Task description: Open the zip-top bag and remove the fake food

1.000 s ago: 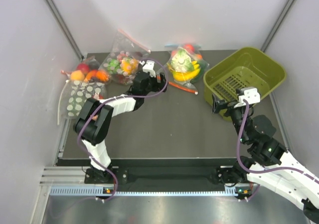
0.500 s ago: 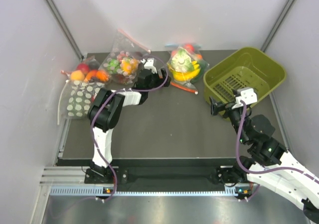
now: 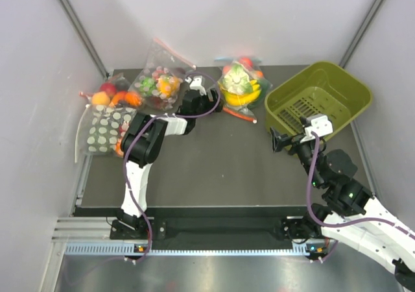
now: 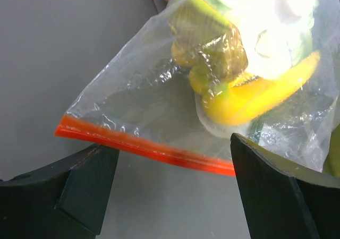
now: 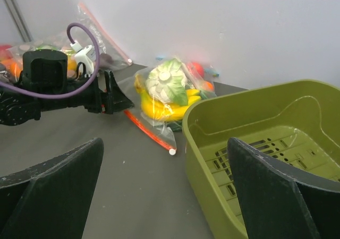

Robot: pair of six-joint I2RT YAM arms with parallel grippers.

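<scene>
The olive-green basket (image 5: 249,111) sits at the far right corner of the bench (image 3: 214,169), and everything else lines up to the left of it. Just beside its left wall lies the zip-top bag (image 3: 241,87), clear and crinkled. Its red-orange zip strip (image 4: 143,146) is on the bag's near edge, angling toward the basket's near-left corner. The strip looks sealed.

Inside the bag, the yellow bananas (image 4: 260,98) lie low, near the strip. The pale green-and-white lettuce head (image 5: 166,82) sits above them, on the side away from the strip.

The left gripper (image 4: 171,164) is on the far side of the bag from the basket, low over the bench. Its jaws stand wide apart and hold nothing, with the zip strip running across the gap just ahead of the tips. I cannot tell whether either tip touches the plastic.

The right gripper (image 5: 164,159) hovers at the basket's near-left corner, facing the bag. Its jaws are spread fully and empty.

Further left of the basket, beyond the left arm, rest a bag of small multicolour pieces (image 3: 159,81) and a white-dotted bag (image 3: 104,126).
</scene>
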